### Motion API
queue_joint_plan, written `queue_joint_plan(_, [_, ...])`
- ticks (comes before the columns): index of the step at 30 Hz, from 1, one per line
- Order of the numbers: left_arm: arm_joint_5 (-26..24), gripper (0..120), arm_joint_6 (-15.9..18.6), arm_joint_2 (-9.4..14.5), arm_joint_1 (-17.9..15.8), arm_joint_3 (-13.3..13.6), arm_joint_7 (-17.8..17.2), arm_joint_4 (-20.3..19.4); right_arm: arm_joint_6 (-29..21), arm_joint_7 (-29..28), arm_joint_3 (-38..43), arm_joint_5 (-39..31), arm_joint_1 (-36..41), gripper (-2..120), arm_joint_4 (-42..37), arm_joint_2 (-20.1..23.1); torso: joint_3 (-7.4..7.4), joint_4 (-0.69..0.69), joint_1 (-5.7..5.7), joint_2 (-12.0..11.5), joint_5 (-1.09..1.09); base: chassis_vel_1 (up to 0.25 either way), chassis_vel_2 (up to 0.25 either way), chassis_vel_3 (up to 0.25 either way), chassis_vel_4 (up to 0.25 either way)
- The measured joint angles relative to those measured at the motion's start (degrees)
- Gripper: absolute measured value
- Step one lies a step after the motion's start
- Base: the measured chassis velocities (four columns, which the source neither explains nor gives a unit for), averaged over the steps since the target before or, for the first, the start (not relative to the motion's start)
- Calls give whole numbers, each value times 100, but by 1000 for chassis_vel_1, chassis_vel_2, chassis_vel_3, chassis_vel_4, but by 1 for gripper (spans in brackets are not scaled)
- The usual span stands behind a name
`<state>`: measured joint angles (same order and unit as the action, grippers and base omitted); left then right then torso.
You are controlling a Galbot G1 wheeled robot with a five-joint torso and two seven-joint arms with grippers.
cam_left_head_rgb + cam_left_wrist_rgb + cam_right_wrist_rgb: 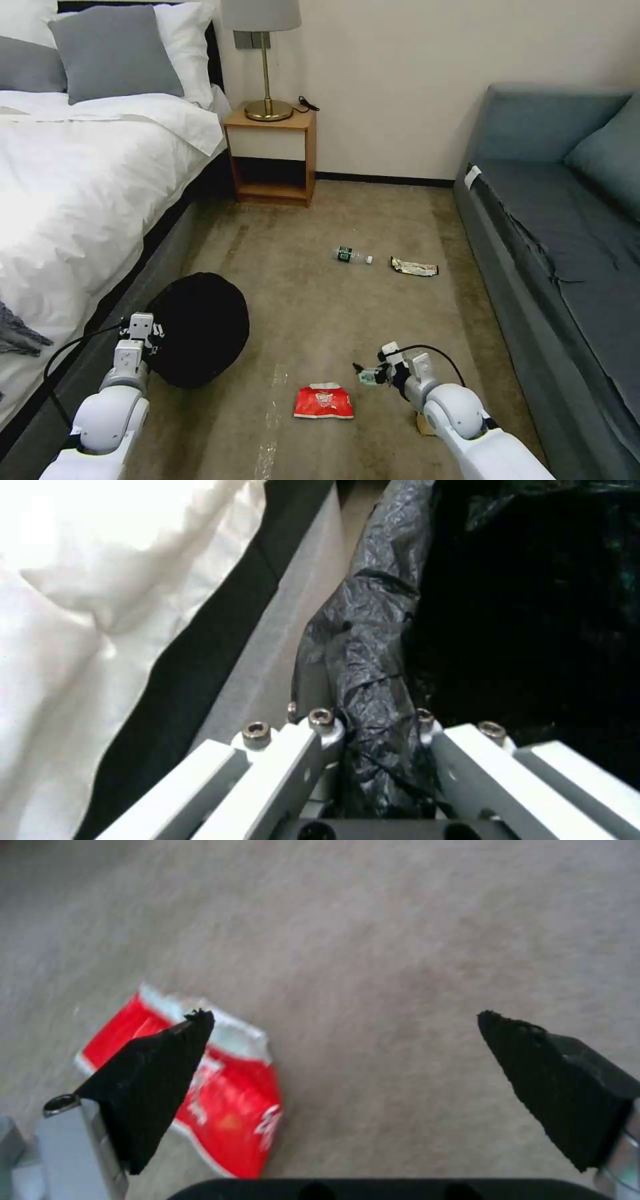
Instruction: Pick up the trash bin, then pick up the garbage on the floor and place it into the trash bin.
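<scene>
The left gripper (pixel 155 331) pinches the rim of the trash bin (pixel 200 330) beside the bed (pixel 80 200), while the right gripper (pixel 347 1040), spread wide, hangs just beside the red packet (pixel 324 402) and probably must slide over it before closing.

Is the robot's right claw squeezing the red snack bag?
No, the right gripper is open above the carpet, and the red snack bag lies flat under one finger.

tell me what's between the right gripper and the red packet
Nothing: the red packet, seen in the right wrist view, lies right under the open right gripper's left finger.
</scene>
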<state>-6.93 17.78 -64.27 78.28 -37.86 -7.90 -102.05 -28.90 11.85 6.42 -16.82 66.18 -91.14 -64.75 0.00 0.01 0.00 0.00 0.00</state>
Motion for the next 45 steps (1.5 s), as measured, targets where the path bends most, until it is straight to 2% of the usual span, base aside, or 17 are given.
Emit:
queue_joint_plan(3, [-16, 3, 0, 24, -12, 10, 5, -11, -39, 283, -102, 223, -10, 100, 108, -78, 0, -1, 0, 0, 0, 0, 0, 0, 0])
queue_joint_plan(11, [40, 3, 5, -49, 103, 83, 6, -97, 56, 493, -395, 494, 0, 100, 390, -332, 0, -1, 0, 0, -1, 0, 0, 0, 0])
queue_joint_plan(23, [55, 3, -8, -28, 105, 108, 9, -97, 288, 512, -486, 801, -111, 100, 910, -729, 0, -1, 0, 0, 0, 0, 0, 0, 0])
queue_joint_plan(35, [39, 3, -88, -96, 133, 108, 24, 78, 429, 614, -425, 1003, -179, 100, 1243, -840, 0, -1, 0, 1, 1, 0, 0, 0, 0])
queue_joint_plan(38, [40, 3, -115, -122, 147, 106, 18, 90, 437, 645, -426, 1024, -179, 95, 1273, -853, 0, 0, 0, 1, 1, 0, 0, 0, 0])
queue_joint_plan(41, [41, 3, -143, -209, 161, 109, 0, 101, 536, 857, -391, 1125, -173, 78, 1391, -918, -1, 0, 0, 1, 2, 0, 0, 0, 0])
queue_joint_plan(42, [41, 3, -143, -209, 161, 109, 0, 101, 536, 857, -391, 1125, -173, 78, 1391, -918, -1, 0, 0, 1, 2, 0, 0, 0, 0])
queue_joint_plan(45, [41, 3, -167, -265, 205, 131, -5, 100, 613, 996, -368, 1247, -152, 61, 1487, -954, -1, 0, 0, 1, 3, 0, 0, 0, 0])
